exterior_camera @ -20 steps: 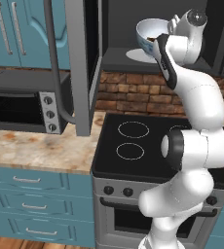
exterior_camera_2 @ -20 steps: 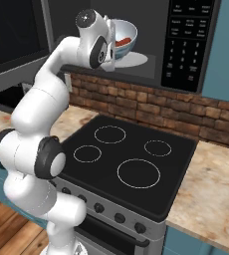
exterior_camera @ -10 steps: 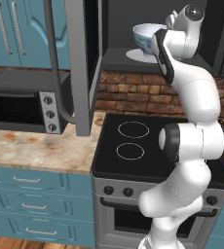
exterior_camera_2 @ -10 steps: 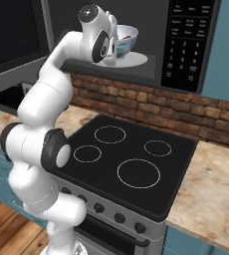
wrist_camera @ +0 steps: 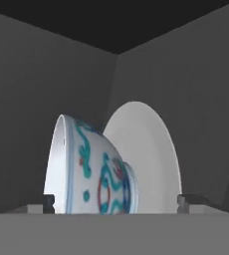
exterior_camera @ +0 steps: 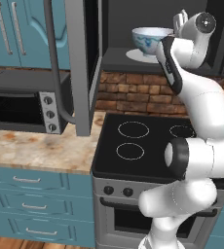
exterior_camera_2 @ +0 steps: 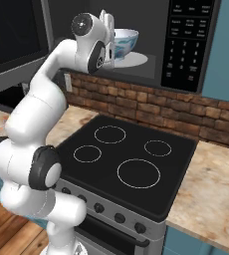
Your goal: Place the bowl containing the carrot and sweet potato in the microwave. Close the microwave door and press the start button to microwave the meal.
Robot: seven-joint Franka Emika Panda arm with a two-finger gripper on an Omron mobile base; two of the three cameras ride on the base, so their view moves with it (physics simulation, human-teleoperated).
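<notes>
The bowl (exterior_camera: pixel 150 39), pale with blue and red painting, stands on the white turntable plate (exterior_camera: pixel 133 55) inside the microwave (exterior_camera: pixel 133 19). My gripper (exterior_camera: pixel 180 20) is at the bowl's right rim with its jaws wide apart and nothing gripped. In the right base view the gripper (exterior_camera_2: pixel 107 19) sits just left of the bowl (exterior_camera_2: pixel 125 41). The hand view, turned sideways, shows the bowl (wrist_camera: pixel 91 169) upright between the spread fingertips (wrist_camera: pixel 49 201), plate (wrist_camera: pixel 149 149) behind it. The carrot and sweet potato are hidden inside the bowl. The microwave door (exterior_camera: pixel 82 68) stands open to the left.
The black keypad panel (exterior_camera_2: pixel 188 45) is right of the microwave's opening. A small black toaster oven (exterior_camera: pixel 21 104) sits on the counter under the open door. A black stovetop (exterior_camera: pixel 143 141) lies below the microwave, with a brick backsplash (exterior_camera: pixel 138 92) behind it.
The jaws have spread from a narrow grip to wide open, letting go of the bowl. The bowl went from tilted to level on the turntable plate.
</notes>
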